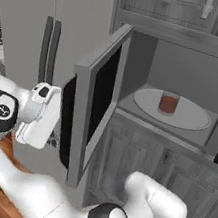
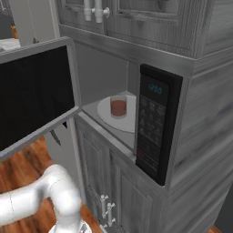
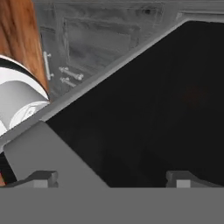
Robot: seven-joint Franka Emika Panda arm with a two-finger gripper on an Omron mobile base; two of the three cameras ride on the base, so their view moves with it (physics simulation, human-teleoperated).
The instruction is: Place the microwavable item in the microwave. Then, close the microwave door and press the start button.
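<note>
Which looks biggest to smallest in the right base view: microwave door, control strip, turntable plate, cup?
1. microwave door, though it is nearest the camera
2. control strip
3. turntable plate, partly hidden by the strip
4. cup

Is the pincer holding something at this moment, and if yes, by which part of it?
Nothing is held. The pincer is open, its fingertips apart against the black glass of the microwave door. The cup stands alone on the turntable plate.

reddish-brown cup (image 1: 168,103), grey steel microwave (image 1: 189,69), black-glass door (image 1: 95,103)
</note>
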